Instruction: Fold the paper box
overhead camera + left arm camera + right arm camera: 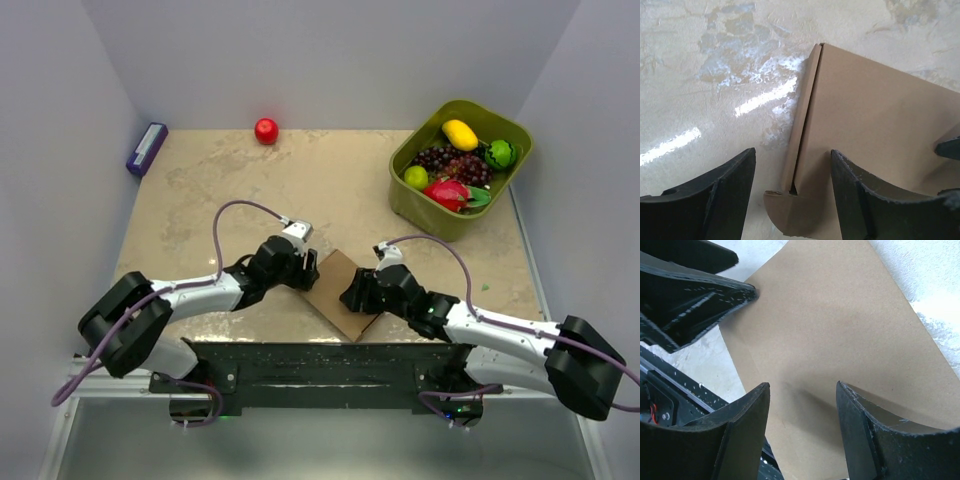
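Covering both flanks of the paper box [338, 296], the two wrists leave only a brown diamond of it showing from above, so its outer flaps cannot be made out there; it lies on the marbled table [200, 190] close to the near edge, just ahead of the black base rail [330, 365], between the two grippers; the left wrist view cuts the cardboard off at the right and bottom, showing one narrow side flap [802, 115] raised along a crease and a rounded tab [785, 215] at its near end; the right wrist view gives only a plain panel whose edges run out of frame; whether any fingertip rests on the cardboard or hovers just over it is hard to tell.

Both arms lie low, elbows out to the sides, forearms angled inward so the wrists meet over the box; the left gripper [303, 268] is released, jaws apart, straddling the raised flap with one finger [715, 200] over bare table and the other over the panel; the right gripper [358, 292] is likewise unclenched, jaws spread above the panel, grasping nothing.

Well apart at the far right sits a green bin [425, 212] of fruit; a red apple [266, 131] lies by the far wall.
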### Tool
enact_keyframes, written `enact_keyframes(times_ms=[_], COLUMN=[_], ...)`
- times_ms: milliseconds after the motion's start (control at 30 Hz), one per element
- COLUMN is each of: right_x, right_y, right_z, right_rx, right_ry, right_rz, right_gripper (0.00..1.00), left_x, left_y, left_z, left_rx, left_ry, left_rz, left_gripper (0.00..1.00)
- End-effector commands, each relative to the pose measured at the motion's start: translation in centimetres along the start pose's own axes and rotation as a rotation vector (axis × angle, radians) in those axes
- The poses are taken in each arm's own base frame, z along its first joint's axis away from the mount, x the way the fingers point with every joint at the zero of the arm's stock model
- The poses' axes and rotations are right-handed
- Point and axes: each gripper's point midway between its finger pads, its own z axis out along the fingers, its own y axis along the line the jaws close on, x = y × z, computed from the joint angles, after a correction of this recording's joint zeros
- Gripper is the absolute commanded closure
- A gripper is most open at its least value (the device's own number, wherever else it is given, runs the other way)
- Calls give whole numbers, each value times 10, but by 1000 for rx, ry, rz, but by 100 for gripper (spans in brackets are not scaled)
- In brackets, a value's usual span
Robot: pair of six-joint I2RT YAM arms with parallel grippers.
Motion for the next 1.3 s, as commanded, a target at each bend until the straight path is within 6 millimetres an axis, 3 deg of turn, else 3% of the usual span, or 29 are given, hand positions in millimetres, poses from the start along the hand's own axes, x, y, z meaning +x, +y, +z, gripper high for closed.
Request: enact_keyframes(times_ms=[0, 233, 400, 567, 667, 733, 800, 867, 967, 1000, 1100, 1267], right_x=[4, 4, 5, 6, 4, 0, -3, -20, -43, -46, -47, -30], right_y=[-8, -8, -9, -10, -8, -5, -2, 8, 4, -2, -19, -59], right_z=[3, 5, 6, 8, 8, 6, 0, -8, -27, -35, -46, -46], right_rx=[36, 39, 43, 54, 52, 58, 61, 49, 131, 173, 244, 311], right_ry=[3, 6, 12, 17, 15, 18, 28, -11, -66, -58, -48, 3], right_rz=[3, -2, -4, -7, -13, -22, -26, -33, -35, -37, -5, 137], right_gripper=[40, 40, 40, 39, 35, 27, 22, 19, 7, 2, 1, 1], left_x=[-8, 9, 9, 22, 28, 28, 21, 12, -5, -14, -34, -54], left_y=[3, 8, 9, 14, 17, 17, 15, 13, 7, 5, -3, -13], left_z=[10, 16, 17, 22, 23, 23, 20, 18, 10, 5, -6, -18], left_rx=[-22, -28, -27, -49, -57, -57, -52, -51, -39, -33, -4, 48], left_ry=[-6, 36, 33, 71, 84, 84, 66, 42, 3, -19, -73, -114], left_rz=[13, 26, 32, 35, 32, 30, 28, 24, 18, 11, -8, -42], left_gripper=[36, 47, 48, 49, 49, 49, 49, 48, 42, 36, 25, 14])
